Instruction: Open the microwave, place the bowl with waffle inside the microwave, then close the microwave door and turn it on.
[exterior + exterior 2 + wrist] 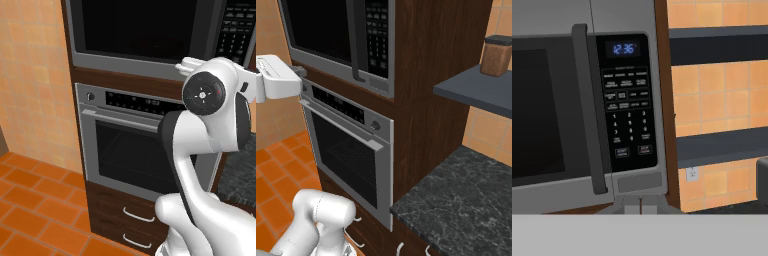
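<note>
Grey microwave door (557, 120) shut, cavity hidden.

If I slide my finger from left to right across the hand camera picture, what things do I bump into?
Microwave door with its black window → dark vertical handle → keypad panel with the blue clock → brown wood edge → orange tiled wall crossed by dark shelves.
</note>
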